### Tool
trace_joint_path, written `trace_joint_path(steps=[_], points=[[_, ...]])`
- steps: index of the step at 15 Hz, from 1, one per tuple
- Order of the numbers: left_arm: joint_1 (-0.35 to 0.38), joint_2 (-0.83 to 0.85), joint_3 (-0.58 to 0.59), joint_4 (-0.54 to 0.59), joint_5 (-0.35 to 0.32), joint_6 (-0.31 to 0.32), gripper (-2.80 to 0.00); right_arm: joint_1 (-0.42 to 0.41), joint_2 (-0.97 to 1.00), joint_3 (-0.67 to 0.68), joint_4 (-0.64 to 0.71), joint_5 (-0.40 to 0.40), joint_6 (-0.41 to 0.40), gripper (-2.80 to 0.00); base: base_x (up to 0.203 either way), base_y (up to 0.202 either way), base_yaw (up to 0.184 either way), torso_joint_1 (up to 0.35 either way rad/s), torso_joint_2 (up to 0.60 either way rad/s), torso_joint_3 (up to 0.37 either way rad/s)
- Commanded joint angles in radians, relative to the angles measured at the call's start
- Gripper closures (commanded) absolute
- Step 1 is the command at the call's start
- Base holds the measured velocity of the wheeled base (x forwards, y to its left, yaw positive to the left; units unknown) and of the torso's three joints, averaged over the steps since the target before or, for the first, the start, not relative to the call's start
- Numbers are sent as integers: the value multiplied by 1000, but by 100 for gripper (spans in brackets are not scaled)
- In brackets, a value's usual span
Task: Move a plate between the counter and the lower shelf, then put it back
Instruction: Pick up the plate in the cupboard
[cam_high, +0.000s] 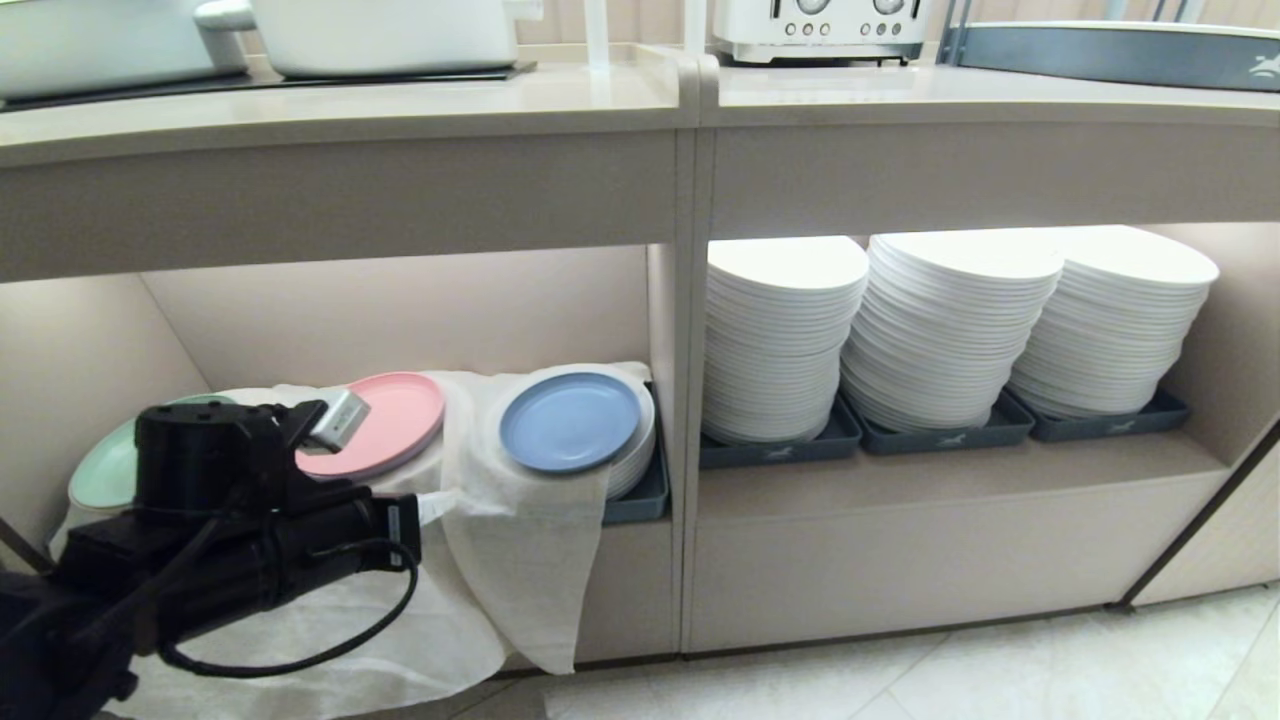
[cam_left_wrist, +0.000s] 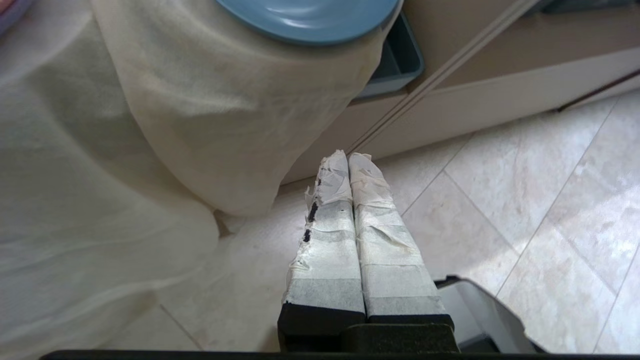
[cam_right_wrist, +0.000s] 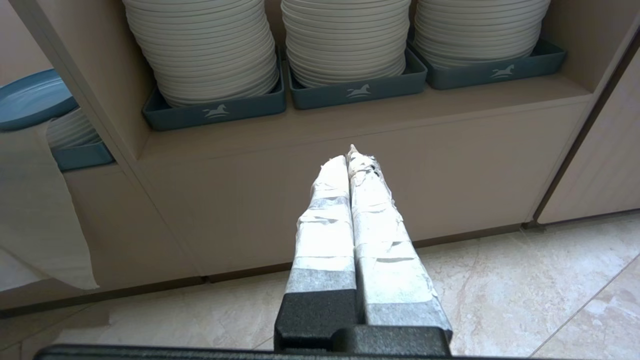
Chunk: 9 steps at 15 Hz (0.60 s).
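Beige and smooth, the long surface (cam_high: 350, 115) with its thick front edge runs across the top of the scene, carrying white appliances. Below it sits the lit beige lower shelf (cam_high: 400, 310), and beside that recess, past the upright divider, tall stacks of white plates (cam_high: 940, 325) stand in dark grey trays (cam_high: 935, 438). A draped white cloth (cam_high: 520, 560) spills out of the lower shelf over its front edge. On that cloth rest a mint-green plate (cam_high: 105, 465), a pink plate (cam_high: 395, 420) and, nearest the divider, the round light-blue matte plate (cam_high: 570, 420). The left gripper (cam_left_wrist: 348, 160), taped fingers pressed together and empty, hangs in front of the cloth, below the light-blue plate. The right gripper (cam_right_wrist: 350, 157), likewise closed and empty, points at the cabinet front beneath the white stacks.
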Motion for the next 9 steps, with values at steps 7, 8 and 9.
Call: trace_joint_path(steps=[7,8,9], points=[[-26,111,-114,97,124,-51,0,0,0,0,-1,0,0,0,0,0,0,0,0,0],[-31,114,-152,140,128,-68,0,0,0,0,-1,0,0,0,0,0,0,0,0,0],[-39,120,-194,187,132,-98,0,0,0,0,-1,0,0,0,0,0,0,0,0,0]])
